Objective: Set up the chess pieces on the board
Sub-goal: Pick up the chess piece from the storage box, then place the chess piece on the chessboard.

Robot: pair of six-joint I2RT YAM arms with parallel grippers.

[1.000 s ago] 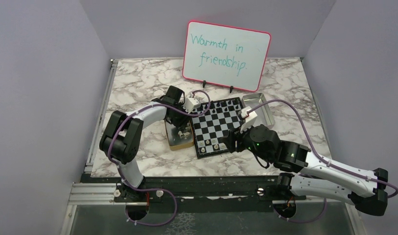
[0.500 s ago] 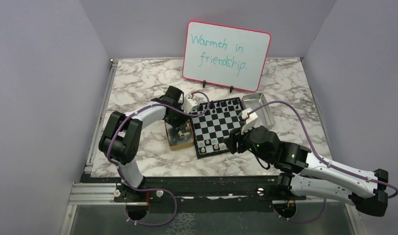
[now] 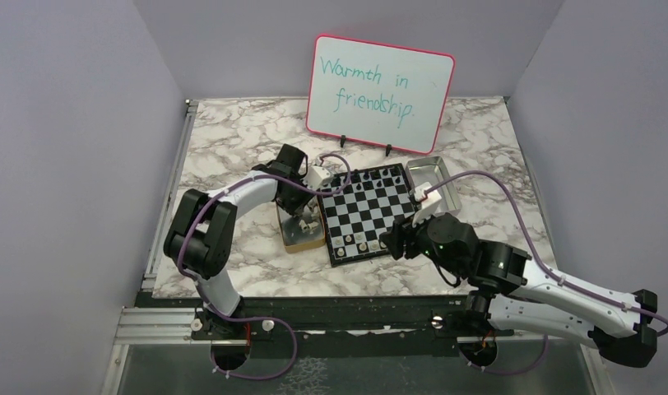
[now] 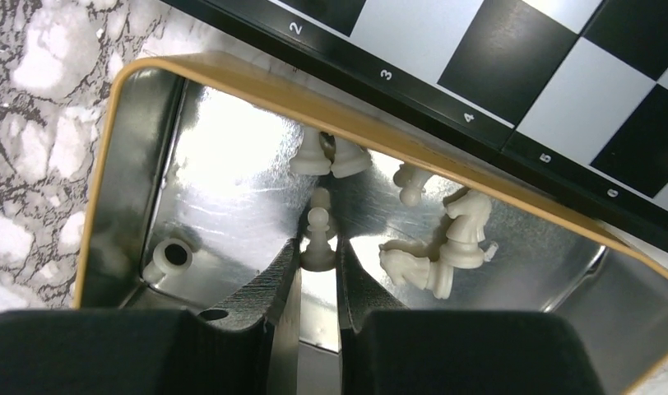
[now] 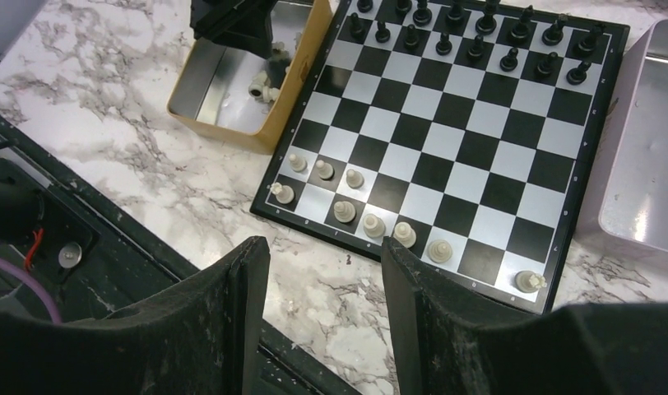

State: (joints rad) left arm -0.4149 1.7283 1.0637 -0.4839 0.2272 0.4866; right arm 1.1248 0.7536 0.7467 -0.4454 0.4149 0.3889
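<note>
Peering into the tan box (image 4: 232, 78) at nine o'clock of the board (image 5: 446, 140), we see the left tool (image 4: 318, 262) pinching a lying cream pawn (image 4: 318, 230) among loose cream pieces (image 4: 458, 234). Our right tool (image 5: 322, 247) hangs open and empty near the board's five o'clock edge.

Board half set, the rest of the cream men in a box

The chequered board (image 5: 479, 148) lies flat. Black pieces (image 5: 475, 48) stand upright in two rows along its far edge. Nine cream pieces (image 5: 373, 224) stand at the near edge: six in the outer row, three in the next. Other cream men (image 4: 347, 160) lie loose in the box (image 4: 232, 82) just beside the board, among them two knights (image 4: 466, 230). One pawn (image 4: 318, 237) lies on its side there, pinched by the left gripper (image 4: 318, 257).
</note>
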